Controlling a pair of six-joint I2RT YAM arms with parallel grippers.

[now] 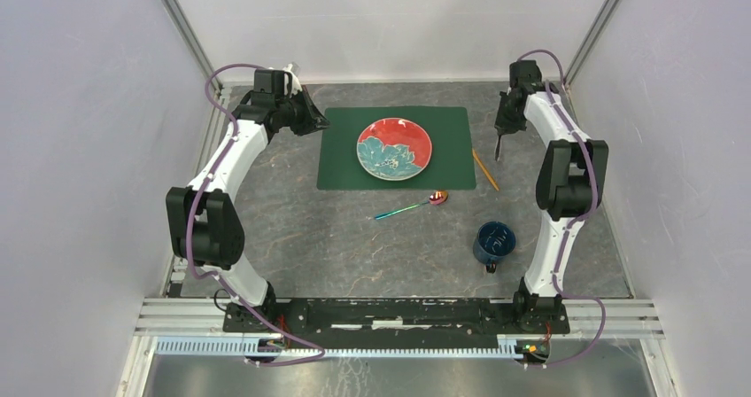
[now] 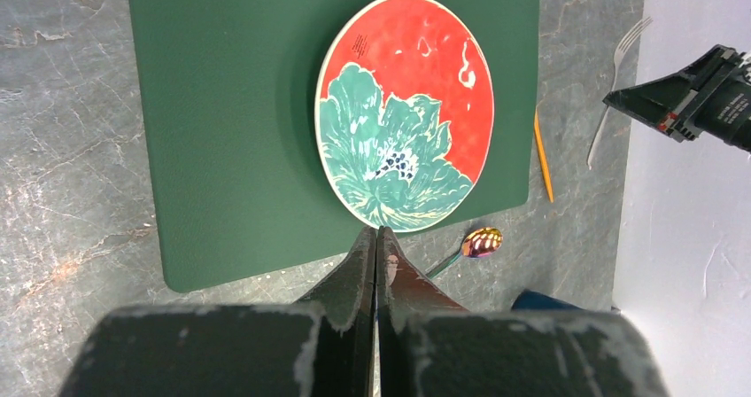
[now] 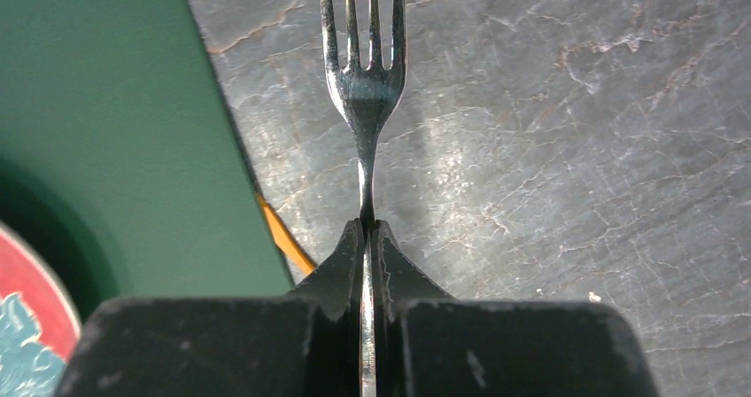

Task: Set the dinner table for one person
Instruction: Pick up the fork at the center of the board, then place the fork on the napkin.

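Note:
The dinner table (image 1: 354, 246) is a dark grey stone-look top. A green placemat (image 1: 341, 153) lies at its far middle with a red plate with a teal flower (image 1: 394, 148) on it. My right gripper (image 1: 501, 135) hangs above the table to the right of the mat, shut on a silver fork (image 3: 363, 69) whose tines point away from the wrist camera. The left wrist view also shows that fork (image 2: 615, 82). My left gripper (image 2: 378, 231) is shut with nothing in it, off the mat's far left corner. An iridescent spoon (image 1: 414, 206) lies in front of the mat.
An orange stick (image 1: 484, 168) lies along the mat's right edge. A dark blue mug (image 1: 493, 242) stands at the front right, close to the right arm. White walls enclose the table on three sides.

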